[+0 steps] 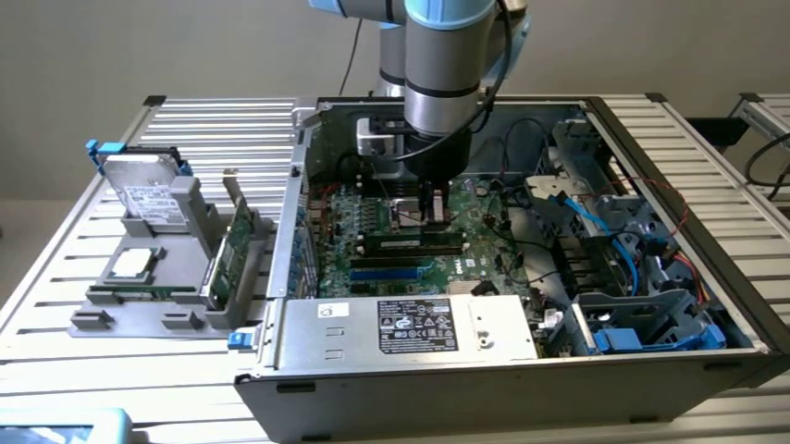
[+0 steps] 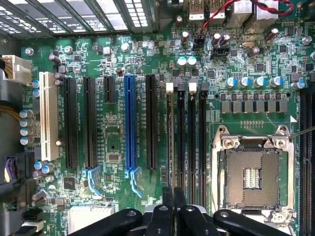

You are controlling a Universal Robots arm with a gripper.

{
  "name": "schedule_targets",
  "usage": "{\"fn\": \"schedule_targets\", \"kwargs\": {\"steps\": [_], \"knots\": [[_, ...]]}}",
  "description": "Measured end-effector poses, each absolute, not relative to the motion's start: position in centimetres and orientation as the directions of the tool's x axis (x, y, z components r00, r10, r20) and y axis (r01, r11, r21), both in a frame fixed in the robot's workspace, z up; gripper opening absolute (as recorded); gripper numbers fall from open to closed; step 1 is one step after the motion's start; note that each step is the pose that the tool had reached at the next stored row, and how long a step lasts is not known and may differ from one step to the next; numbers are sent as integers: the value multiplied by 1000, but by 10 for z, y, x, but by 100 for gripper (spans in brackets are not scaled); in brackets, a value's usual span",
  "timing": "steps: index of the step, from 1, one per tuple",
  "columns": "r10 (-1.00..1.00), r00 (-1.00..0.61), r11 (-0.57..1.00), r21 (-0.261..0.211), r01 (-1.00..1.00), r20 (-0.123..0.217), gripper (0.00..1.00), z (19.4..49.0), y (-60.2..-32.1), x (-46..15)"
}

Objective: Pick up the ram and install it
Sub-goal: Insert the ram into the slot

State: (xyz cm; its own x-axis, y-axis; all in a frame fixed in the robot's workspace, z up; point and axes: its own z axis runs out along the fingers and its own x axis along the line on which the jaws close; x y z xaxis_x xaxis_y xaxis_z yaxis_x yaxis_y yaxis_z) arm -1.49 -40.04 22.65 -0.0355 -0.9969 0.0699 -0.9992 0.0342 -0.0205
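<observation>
The ram [image 1: 408,242] is a long narrow green stick standing in a memory slot on the motherboard [image 1: 358,277] inside the open computer case. From the wrist view I see the ram [image 2: 170,137] edge-on in the slot beside three empty black slots. My gripper [image 1: 431,217] hangs straight down over one end of the stick. Its black fingers [image 2: 168,201] are shut, pressed together with nothing between them, right above the end of the ram. Whether they touch it I cannot tell.
A grey holder [image 1: 92,319] at the exterior view's left carries a hard drive [image 1: 151,199], a square processor chip [image 1: 133,264] and an expansion card [image 1: 235,245]. The open processor socket [image 2: 251,174], a blue slot [image 2: 130,123], the power supply [image 1: 408,328] and cables [image 1: 593,222] surround the slots.
</observation>
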Motion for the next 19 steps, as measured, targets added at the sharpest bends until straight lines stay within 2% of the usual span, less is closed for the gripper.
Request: {"fn": "schedule_targets", "kwargs": {"steps": [19], "knots": [[-997,-36,34,-22,-999,68,14,226,-400,-15]]}}
